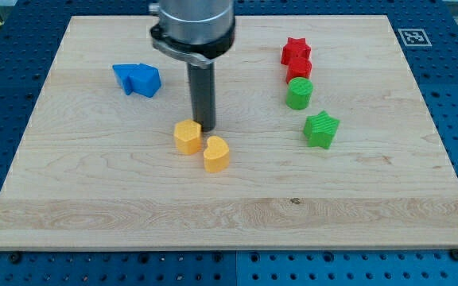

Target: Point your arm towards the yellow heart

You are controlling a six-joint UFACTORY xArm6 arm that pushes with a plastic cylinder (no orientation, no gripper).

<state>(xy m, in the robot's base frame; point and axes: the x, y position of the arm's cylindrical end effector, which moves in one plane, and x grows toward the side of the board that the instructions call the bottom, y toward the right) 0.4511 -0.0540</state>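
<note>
The yellow heart (216, 153) lies near the middle of the wooden board (229, 230), touching or nearly touching a yellow hexagon-like block (188, 136) at its upper left. My tip (205, 125) stands just to the right of the yellow hexagon block's top edge and a short way above the yellow heart, slightly to its left. The rod rises from there to the arm's grey and black flange (193, 28) at the view's top.
Two blue blocks (137, 79) sit together at the upper left. At the right, a red star (295, 51) and a red block (299, 68) sit above a green cylinder (299, 93); a green star (321, 129) lies lower right.
</note>
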